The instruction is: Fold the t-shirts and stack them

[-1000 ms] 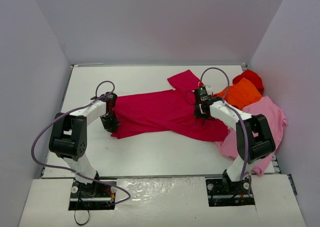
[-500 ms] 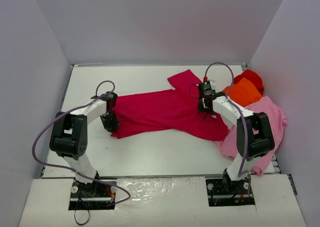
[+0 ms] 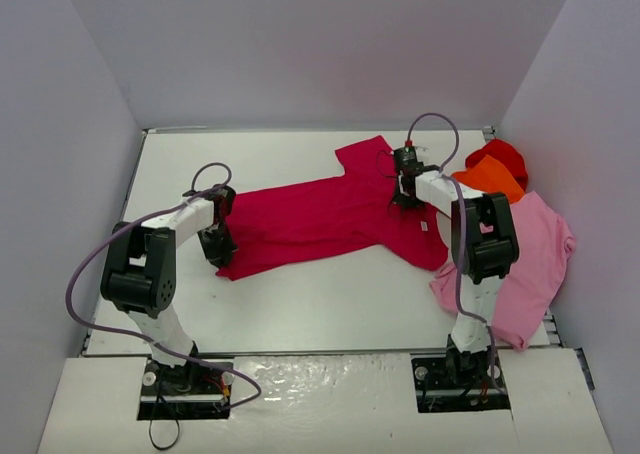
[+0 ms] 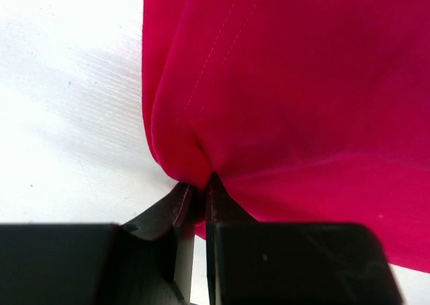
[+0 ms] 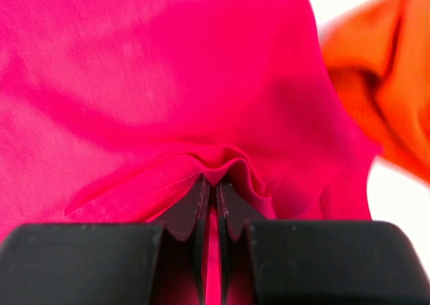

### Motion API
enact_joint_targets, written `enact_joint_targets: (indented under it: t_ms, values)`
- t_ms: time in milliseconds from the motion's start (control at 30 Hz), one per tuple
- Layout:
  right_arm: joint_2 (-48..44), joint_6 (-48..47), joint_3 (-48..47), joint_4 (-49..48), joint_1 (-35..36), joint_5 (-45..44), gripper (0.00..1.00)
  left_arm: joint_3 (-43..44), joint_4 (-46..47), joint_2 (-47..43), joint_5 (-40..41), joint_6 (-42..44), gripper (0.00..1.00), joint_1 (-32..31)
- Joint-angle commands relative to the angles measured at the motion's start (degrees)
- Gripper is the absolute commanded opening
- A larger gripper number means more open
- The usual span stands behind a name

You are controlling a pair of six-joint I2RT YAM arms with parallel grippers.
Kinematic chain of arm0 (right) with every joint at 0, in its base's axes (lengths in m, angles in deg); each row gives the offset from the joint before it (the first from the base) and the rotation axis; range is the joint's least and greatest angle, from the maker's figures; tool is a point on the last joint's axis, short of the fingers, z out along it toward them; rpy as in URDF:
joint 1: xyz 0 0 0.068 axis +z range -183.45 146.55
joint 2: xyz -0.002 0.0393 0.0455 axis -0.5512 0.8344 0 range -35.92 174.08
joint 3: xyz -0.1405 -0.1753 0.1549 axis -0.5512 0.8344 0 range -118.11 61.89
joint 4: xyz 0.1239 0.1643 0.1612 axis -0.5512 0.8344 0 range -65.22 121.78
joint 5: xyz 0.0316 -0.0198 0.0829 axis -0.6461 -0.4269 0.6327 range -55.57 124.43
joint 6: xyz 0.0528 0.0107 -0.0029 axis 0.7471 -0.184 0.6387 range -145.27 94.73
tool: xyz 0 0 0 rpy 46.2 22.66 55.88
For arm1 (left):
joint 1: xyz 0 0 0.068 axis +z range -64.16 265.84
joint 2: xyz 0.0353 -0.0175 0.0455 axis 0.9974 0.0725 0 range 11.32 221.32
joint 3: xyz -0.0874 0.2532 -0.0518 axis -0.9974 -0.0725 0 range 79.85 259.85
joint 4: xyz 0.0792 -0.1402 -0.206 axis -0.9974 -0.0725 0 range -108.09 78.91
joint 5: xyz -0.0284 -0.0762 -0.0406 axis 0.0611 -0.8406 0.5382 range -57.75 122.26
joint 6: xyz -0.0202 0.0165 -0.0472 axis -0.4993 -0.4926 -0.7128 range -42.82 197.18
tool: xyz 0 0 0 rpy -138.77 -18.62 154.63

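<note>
– Fingers (image 4: 171,211), left gripper (image 4: 199,184): condition?
– Pressed together on a pinch of the crimson t-shirt (image 3: 330,219), at its left edge. The cloth gathers to a point between the tips.
– Right gripper (image 5: 215,181)?
– Same entry: closed tight on a small ridge of that shirt, at its far right corner, beside the sleeve.
– Item one, location?
– Crimson t-shirt: stretched out flat on the table (image 3: 300,309) between the two pinches, with a white tag (image 3: 425,226) showing near its right end.
  - Light pink t-shirt (image 3: 540,244): just right of it; the arm hides whether they touch.
  - Orange t-shirt (image 3: 490,179): beyond its right end.
  - Bright red t-shirt (image 3: 497,154): behind the orange one.
  - Folded: none.
– Step in hand, by your reckoning?
– Spreading the crimson one flat before a first fold. Recommended handling:
  - Draw both pinches apart evenly, low over the surface.
  - Pull just enough to take out the creases along its near edge without lifting the body.
  - Mind the orange cloth close to the right pinch; it could drag along.
– Arms?
– Left arm (image 3: 140,269): elbow raised, forearm angled in toward the shirt's left edge, wrist tipped down.
– Right arm (image 3: 485,239): reaching far forward past the shirt's right end, forearm low, wrist pointing down at the cloth.
</note>
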Motion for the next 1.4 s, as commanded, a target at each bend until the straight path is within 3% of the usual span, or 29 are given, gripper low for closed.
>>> enact_joint_targets:
  t_ms: [0,433,467,600,733,867,1100,1233,1367]
  values:
    - [2.0,-2.3,-9.1,-3.1,-1.0,-0.6,0.00,0.5,-4.9,1.4,5.6,1.9,0.00,0.1]
    - [9.9,-4.6,-23.2,-3.5,-3.0,1.9,0.00,1.2,-5.5,1.9,7.0,2.6,0.00,0.1]
    - [10.3,-4.8,-23.8,-3.8,-3.2,1.7,0.04,1.2,-5.4,1.9,7.0,2.6,0.00,0.1]
    - [9.5,-6.0,-23.6,-4.6,-3.5,1.1,0.39,1.2,-5.4,1.8,6.9,2.6,0.00,0.0]
    - [2.2,-4.5,-17.3,-5.4,-3.5,-1.8,0.53,1.4,-5.4,2.0,6.9,2.8,0.00,0.1]
    - [-6.3,-3.3,-9.2,-3.8,-3.6,-6.2,0.54,1.4,-5.5,2.1,6.7,2.8,0.00,0.0]
    - [-22.1,4.1,8.4,0.0,-3.2,2.0,0.52,2.8,-7.7,0.9,7.4,3.3,0.00,-0.1]
    - [-25.4,4.0,14.4,1.1,-2.6,5.7,0.51,3.5,-8.6,0.3,6.7,3.7,0.00,-0.3]
    - [-24.9,3.4,17.5,1.6,-2.4,7.8,0.42,3.6,-8.8,-0.1,6.8,3.7,0.00,-0.3]
